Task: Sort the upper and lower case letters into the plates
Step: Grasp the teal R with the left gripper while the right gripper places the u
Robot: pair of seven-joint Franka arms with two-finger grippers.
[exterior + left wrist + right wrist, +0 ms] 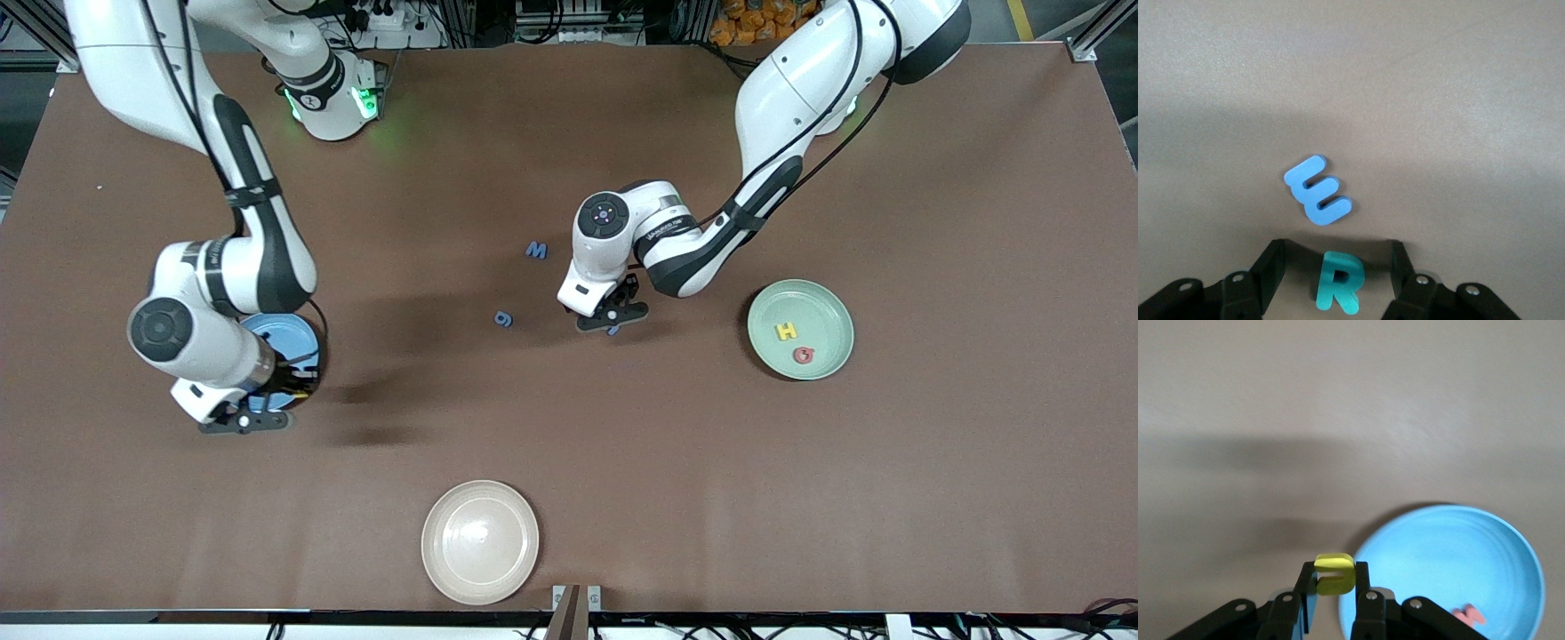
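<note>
My left gripper is low over the middle of the table, open, with its fingers on either side of a teal letter R and a gap on both sides. A blue E lies just past the fingertips. A blue M and a blue g lie on the table toward the right arm's end from it. My right gripper is shut on a yellow letter above the edge of the sky blue plate, which holds a red piece. The mint green plate holds a yellow H and a red piece.
A cream-white plate sits near the table's front edge, nearer to the front camera than everything else. The right arm's forearm covers much of the sky blue plate in the front view.
</note>
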